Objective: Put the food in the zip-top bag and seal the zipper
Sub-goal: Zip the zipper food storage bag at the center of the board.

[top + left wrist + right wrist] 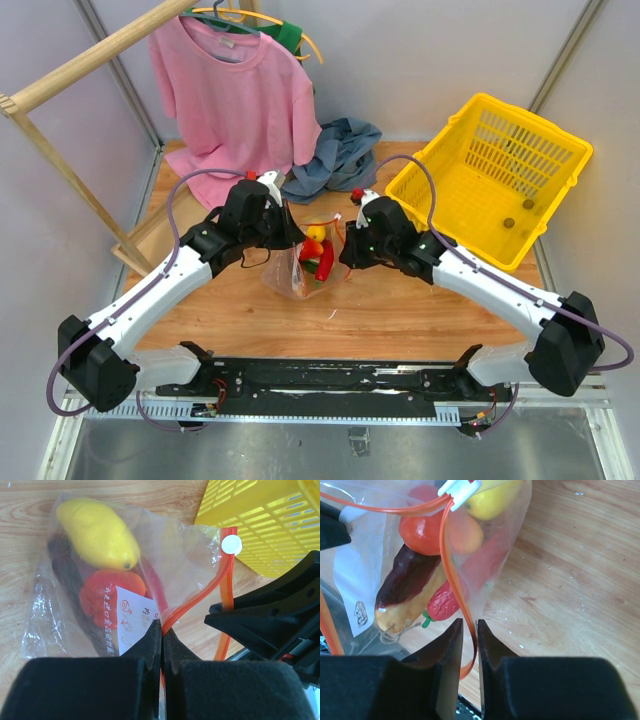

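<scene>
Now, left hand (pixel 161 630) clamped tight on the orange-red zipper (pixel 200 597). Right hand (pixel 470 625) at a narrow slit, the strip threading through it; pinched or not, can't tell. The zip-top bag (pixel 282 275) is between both hands at mid-bench (pixel 400 320), yellow fruit (pixel 97 532) and other food inside, white slider (pixel 231 545) at the strip's end.

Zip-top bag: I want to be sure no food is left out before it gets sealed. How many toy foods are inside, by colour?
Yellow fruit: 1
Dark brown-purple piece: 1
Red: 3 (round piece, chili, blurred piece behind the plastic)
Total: 5
</scene>
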`<state>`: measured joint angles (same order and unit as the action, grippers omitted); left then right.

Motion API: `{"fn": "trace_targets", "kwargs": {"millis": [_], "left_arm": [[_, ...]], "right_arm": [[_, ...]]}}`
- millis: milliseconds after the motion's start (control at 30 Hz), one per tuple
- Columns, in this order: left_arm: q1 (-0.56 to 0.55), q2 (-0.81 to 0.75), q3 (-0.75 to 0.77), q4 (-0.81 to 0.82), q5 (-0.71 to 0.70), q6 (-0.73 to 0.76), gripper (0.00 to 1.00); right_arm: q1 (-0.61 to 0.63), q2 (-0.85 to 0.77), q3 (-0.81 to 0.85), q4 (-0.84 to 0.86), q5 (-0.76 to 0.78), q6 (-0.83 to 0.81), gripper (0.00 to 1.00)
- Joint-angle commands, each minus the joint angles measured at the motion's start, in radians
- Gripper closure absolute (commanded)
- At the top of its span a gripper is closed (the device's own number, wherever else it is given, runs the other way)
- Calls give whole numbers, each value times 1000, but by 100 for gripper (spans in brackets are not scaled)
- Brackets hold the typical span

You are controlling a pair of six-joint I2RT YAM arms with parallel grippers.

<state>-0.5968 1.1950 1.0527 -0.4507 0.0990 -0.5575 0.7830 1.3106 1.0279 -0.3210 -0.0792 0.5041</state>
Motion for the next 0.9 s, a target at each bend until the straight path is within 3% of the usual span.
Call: {"fn": "trace_targets", "kwargs": {"millis": [0,167,333,533,633,867], "left_arm": [[6,-19,30,15,-3,3,100],[6,-30,32,17,29,12,100],[-2,-69,19,38,85,18,100],[-127,-88,18,90,100,-5,100],[-151,-84,-25,191,137,-46,98],[-167,-73,-154,409,195,-102,75]], "right_arm": [[5,31,67,-29,-22,-28,86],[6,73,174,-119,8,-130,99],[5,140,398,-274,57,-296,99],[5,223,607,-396,87,-498,99],[5,235,627,-404,86,-599,99],[4,210,484,-338,141,-726,99]]}}
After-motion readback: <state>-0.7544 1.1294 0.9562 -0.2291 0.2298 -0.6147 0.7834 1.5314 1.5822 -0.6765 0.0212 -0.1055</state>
